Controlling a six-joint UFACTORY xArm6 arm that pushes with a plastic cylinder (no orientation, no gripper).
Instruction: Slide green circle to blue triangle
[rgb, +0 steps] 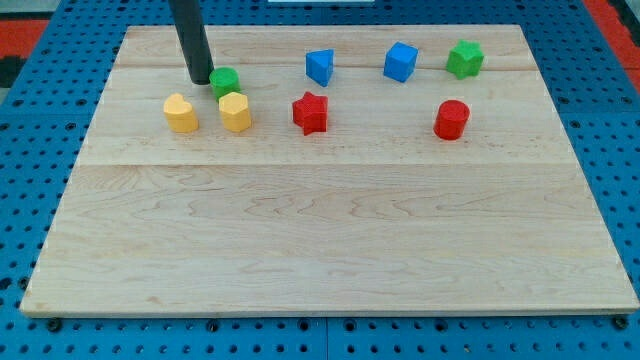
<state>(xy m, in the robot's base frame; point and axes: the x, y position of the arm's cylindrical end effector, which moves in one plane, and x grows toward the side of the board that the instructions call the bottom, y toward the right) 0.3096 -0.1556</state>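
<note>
The green circle (225, 81) sits near the board's upper left, just above a yellow hexagon (235, 112). The blue triangle (319, 67) lies to its right, well apart from it, near the top middle. My tip (200, 79) rests on the board just left of the green circle, touching it or nearly so. The dark rod rises from there out of the view's top.
A yellow heart (181, 113) lies left of the yellow hexagon. A red star (311, 112) sits below the blue triangle. A blue cube (400, 62), a green star (464, 59) and a red cylinder (451, 119) lie at the upper right. The wooden board (330, 240) sits on blue pegboard.
</note>
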